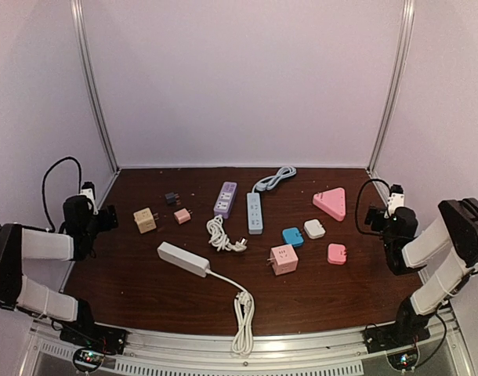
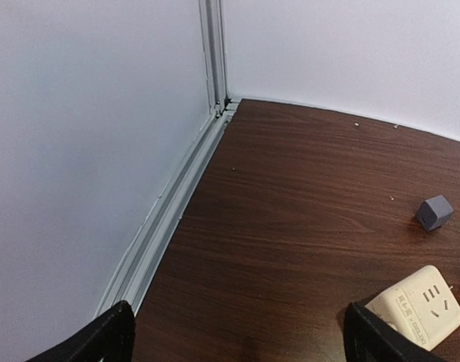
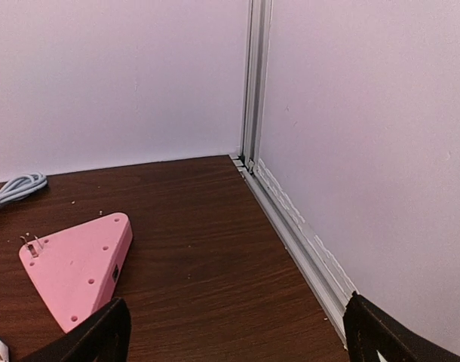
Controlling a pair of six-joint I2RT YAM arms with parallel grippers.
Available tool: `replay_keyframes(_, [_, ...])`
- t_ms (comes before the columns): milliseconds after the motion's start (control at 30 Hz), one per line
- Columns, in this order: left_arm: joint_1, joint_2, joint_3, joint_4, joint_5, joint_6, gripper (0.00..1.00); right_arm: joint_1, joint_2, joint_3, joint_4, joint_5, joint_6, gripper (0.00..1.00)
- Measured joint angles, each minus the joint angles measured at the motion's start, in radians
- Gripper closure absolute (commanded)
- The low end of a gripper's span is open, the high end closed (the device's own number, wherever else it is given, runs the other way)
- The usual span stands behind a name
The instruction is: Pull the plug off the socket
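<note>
Left gripper (image 2: 239,341) spread wide, empty, at the table's (image 1: 333,291) 9 o'clock edge; right gripper (image 3: 237,335) equally wide, empty, at 3 o'clock. Purple power strip (image 1: 226,199) and blue power strip (image 1: 255,213) lie just past centre, toward 12; which socket carries a plug, I cannot tell.

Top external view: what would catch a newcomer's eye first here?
The pink triangular socket at the right rear stands out most against the dark wooden table. Next is the white power strip lying diagonally at front centre, its cord coiled toward the near edge. Both arms sit off at the sides, left hand and right hand open and empty.
</note>
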Motion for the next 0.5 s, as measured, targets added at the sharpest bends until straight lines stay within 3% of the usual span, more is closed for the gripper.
replay_keyframes(433, [-0.01,0.197,-0.068,0.426,0.035,0.079,0.02,0.0,0.001,0.001,0.051,-0.003,-0.001,0.0])
replay_keyframes(500, [-0.026,0.241,-0.101,0.554,0.06,0.107,0.02,0.0,0.001,0.001,0.051,-0.003,-0.001,0.0])
